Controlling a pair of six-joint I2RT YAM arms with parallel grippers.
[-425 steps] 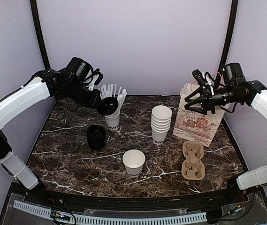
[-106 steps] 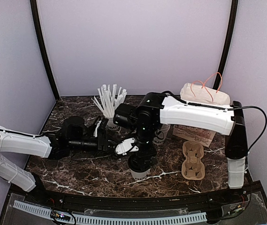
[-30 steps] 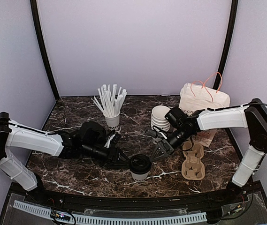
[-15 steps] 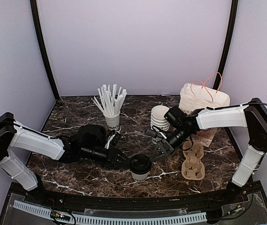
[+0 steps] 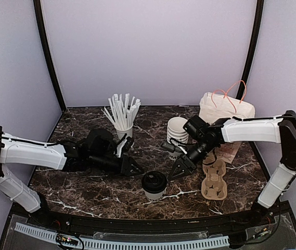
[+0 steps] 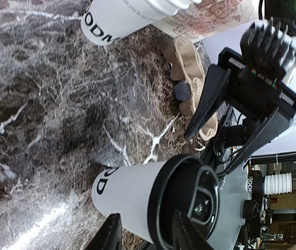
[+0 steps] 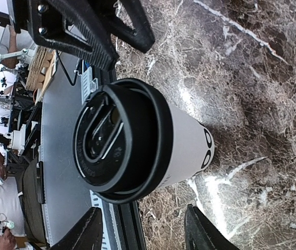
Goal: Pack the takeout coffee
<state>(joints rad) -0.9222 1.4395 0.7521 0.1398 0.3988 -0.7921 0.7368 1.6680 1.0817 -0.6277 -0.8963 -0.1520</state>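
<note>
Printed in black near the base of the small white paper takeout coffee cup with a black plastic lid (image 5: 154,186): block letters, legible in the left wrist view only as "OD", with the rest turned away. Printed likewise on the lowest cup of the stack of lidless white paper cups (image 5: 178,131): "ODM", wrapping round the cup's side in that same view. On the white paper bag with orange string handles (image 5: 226,110), a pinkish print too blurred to read. Coffee cup upright on the dark marble table (image 5: 85,195), near the front edge and about midway across, between the tips of the two grippers. To its right, a brown moulded cardboard cup carrier (image 5: 214,181), lying flat in front of the bag and partly covered by the right arm. At the back left, behind the left arm, a white cup filled with white straws (image 5: 123,125). Left gripper (image 5: 133,166): low over the table, aimed at the coffee cup from the left, fingers partly apart, gripping nothing, just short of the cup. Right gripper (image 5: 176,173): reaching in from the right, fingers spread wider, holding nothing, tips near the lid but seemingly clear of it.
</note>
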